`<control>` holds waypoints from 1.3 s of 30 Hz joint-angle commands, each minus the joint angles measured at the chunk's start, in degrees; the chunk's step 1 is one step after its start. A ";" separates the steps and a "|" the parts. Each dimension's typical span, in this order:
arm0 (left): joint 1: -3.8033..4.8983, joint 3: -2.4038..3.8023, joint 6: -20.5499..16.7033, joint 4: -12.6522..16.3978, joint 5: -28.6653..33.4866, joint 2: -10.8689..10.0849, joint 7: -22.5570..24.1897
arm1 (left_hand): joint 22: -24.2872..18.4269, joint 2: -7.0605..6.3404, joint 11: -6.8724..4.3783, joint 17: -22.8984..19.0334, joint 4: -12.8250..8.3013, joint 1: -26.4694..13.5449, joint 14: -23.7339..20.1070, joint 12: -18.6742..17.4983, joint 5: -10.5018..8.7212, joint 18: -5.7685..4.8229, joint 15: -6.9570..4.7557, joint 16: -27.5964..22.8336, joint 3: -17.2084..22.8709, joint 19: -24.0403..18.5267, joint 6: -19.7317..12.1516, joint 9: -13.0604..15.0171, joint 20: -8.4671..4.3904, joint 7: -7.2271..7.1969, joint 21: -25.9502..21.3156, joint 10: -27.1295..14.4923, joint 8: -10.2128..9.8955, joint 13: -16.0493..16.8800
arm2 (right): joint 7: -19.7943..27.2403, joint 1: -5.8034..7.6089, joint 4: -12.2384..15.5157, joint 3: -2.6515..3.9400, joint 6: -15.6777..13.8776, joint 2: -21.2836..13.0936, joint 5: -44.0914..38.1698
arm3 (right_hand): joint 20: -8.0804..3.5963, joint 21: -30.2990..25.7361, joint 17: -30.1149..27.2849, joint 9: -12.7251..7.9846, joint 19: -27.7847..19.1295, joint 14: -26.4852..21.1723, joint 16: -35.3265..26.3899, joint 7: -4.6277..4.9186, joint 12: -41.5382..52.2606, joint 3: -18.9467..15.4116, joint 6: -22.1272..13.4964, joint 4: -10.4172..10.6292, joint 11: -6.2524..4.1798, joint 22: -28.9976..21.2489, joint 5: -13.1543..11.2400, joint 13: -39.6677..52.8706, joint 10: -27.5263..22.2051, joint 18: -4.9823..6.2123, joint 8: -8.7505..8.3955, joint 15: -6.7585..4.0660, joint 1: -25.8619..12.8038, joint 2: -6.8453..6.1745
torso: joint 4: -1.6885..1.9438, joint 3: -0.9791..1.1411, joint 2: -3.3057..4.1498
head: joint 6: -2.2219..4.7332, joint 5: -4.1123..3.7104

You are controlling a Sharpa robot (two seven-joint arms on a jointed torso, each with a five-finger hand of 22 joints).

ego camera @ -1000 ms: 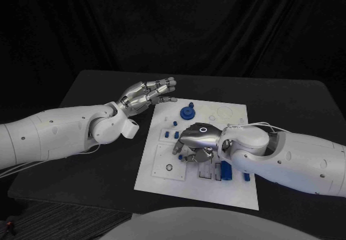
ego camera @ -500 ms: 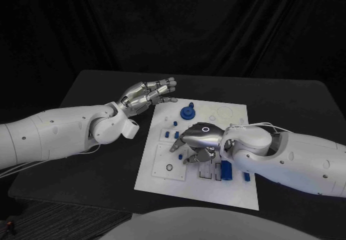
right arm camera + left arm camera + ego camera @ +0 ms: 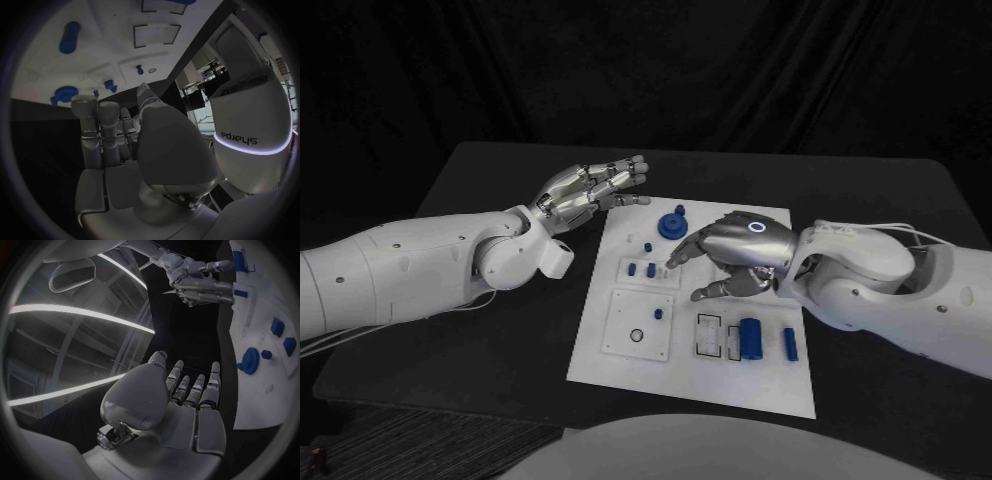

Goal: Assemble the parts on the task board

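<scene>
Board (image 3: 678, 375), white, lay flat at the middle of the black desk (image 3: 488, 330), which was the largest item. Left arm (image 3: 408, 270) reached in over the desk beside the board's far left corner; right arm (image 3: 906, 295) crossed the board's right edge. Left hand (image 3: 593, 186) hovered off the board, palm sideways, fingers apart and holding nothing. Right hand (image 3: 733, 255) hung above the board's far half, fingers loosely curled and apart, nothing between them as far as the head and right wrist views showed. Blue gear (image 3: 675, 224) stood near the board's far edge, just left of the right hand. Blue cylinder (image 3: 753, 338) lay beside the black-outlined slots on the near half, a slimmer blue bar (image 3: 790, 343) just right of it. Two small blue pegs (image 3: 642, 268) sat left of the right hand. Small dark ring (image 3: 636, 336) lay on the square plate at the near left.
</scene>
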 commanded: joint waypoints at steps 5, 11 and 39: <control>-0.05 0.05 -1.14 -0.05 0.40 0.07 4.70 | -6.03 -0.35 -0.62 -0.68 1.25 -1.31 -3.80 -0.71 -0.58 1.15 -0.77 -2.06 -0.33 -5.93 -1.71 -0.25 -1.18 -0.67 -2.74 -0.87 -0.17 -0.11 | -1.50 2.72 1.50 0.00 -2.19 -5.35 3.84 | -0.10 2.03 1.04 -0.06 1.02 1.30 0.66 -0.06 0.21 -0.46 0.77 0.28 -0.11 5.25 -0.23 -0.11 1.04 -0.73 0.22 -0.10 -1.86 -0.50 | 0.05 -0.10 -0.03 | -0.01 -1.06; -0.08 0.05 -3.75 -0.34 0.40 0.17 5.90 | -19.47 -1.02 -1.49 -1.53 3.54 -3.26 -7.35 -1.79 -2.39 2.57 -3.62 -5.55 -2.21 -14.39 -15.22 -2.28 -2.48 -2.85 -4.48 -1.50 -2.32 -0.31 | -2.43 2.67 0.60 -0.03 -0.68 -8.33 4.22 | -0.12 1.88 0.73 -0.10 1.22 1.64 0.27 -0.09 0.05 -0.61 0.86 0.33 -0.14 5.16 -0.37 -0.14 1.54 -0.70 0.14 -0.11 -2.51 -0.73 | -0.03 -0.12 -0.01 | -0.01 -1.02; -0.44 0.05 -11.93 0.37 0.42 -0.52 7.20 | -31.88 0.20 -9.16 -2.08 4.52 -19.42 -8.34 -12.36 -22.52 0.39 -16.53 -7.31 -9.48 -17.88 -31.53 -4.21 -17.94 -9.29 -6.05 -3.89 -4.22 -1.95 | -3.80 -1.21 -2.94 -0.04 4.65 -8.97 4.39 | -0.29 0.50 -0.34 -0.22 1.08 1.87 -1.59 2.03 0.11 0.96 0.06 -0.44 -0.50 4.79 -0.10 -0.13 4.97 -0.56 -0.19 -0.33 -0.91 1.46 | -0.19 -0.16 -0.10 | -0.01 -1.75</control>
